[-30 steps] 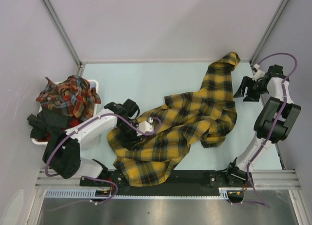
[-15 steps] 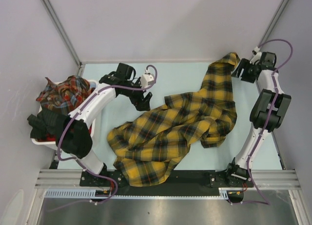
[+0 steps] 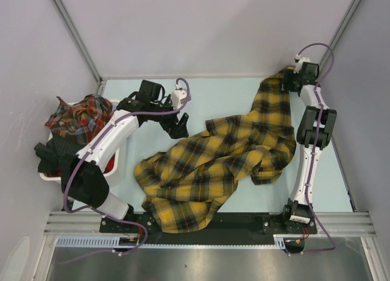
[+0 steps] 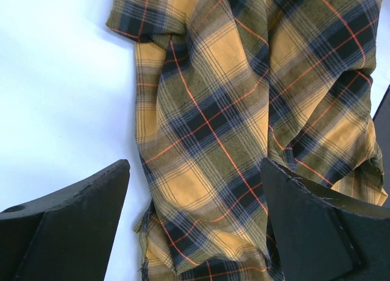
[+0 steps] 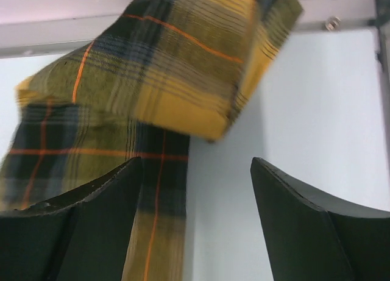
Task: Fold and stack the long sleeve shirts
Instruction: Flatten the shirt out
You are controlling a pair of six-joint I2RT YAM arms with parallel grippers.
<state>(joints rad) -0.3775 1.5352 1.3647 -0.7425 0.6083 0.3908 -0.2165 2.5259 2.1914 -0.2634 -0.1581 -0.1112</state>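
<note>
L gripper (image 4: 195, 165), jaws apart, has dropped the mustard-yellow black-checked flannel shirt (image 3: 225, 159) & lifted clear; R gripper (image 5: 195, 162), also apart, has reached shirt's far end. Spreading likely unfinished.

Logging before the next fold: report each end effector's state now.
Left end effector: open, empty, above the mustard plaid shirt.
Right end effector: open, empty, facing that shirt's far end.

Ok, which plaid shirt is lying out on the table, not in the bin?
The mustard-yellow shirt; the red-toned shirt is bunched up in the white bin at left.
</note>
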